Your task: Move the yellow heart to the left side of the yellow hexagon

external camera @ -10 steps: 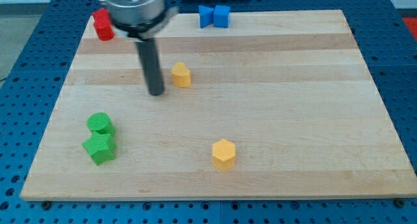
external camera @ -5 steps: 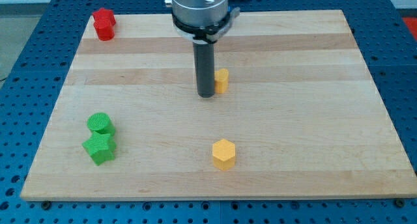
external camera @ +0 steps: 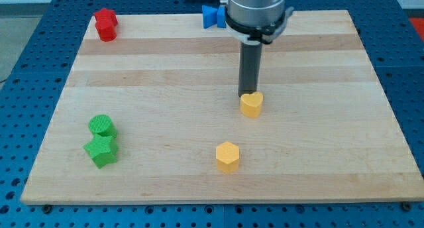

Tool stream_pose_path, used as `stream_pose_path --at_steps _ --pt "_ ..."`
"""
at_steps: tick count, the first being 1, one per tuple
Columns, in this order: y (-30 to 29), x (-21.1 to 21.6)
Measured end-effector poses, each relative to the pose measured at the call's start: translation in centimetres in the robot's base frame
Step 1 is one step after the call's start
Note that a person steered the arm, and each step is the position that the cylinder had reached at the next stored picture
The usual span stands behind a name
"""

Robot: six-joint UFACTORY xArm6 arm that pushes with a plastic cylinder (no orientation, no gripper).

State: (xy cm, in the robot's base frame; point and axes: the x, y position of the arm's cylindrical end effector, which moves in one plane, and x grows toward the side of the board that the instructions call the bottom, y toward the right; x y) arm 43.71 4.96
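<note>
My tip (external camera: 248,95) swept from view's left toward right across board, now touching top edge of yellow heart (external camera: 251,105). Heart pushed rightward and down, now nearer yellow hexagon (external camera: 227,156), up and to its right.

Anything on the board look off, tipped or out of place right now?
Nothing stands out. The yellow heart sits flat with my tip just above it in the view. The yellow hexagon, the green blocks, the red block and the blue block look undisturbed.
</note>
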Motion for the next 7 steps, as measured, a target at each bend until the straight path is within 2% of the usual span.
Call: stream_pose_path --at_steps 1,2,4,6,7 --pt "-0.7 -2.7" --pt "0.6 -2.6" --pt "1.7 6.0" --pt "0.7 5.0" --pt "-1.8 7.7"
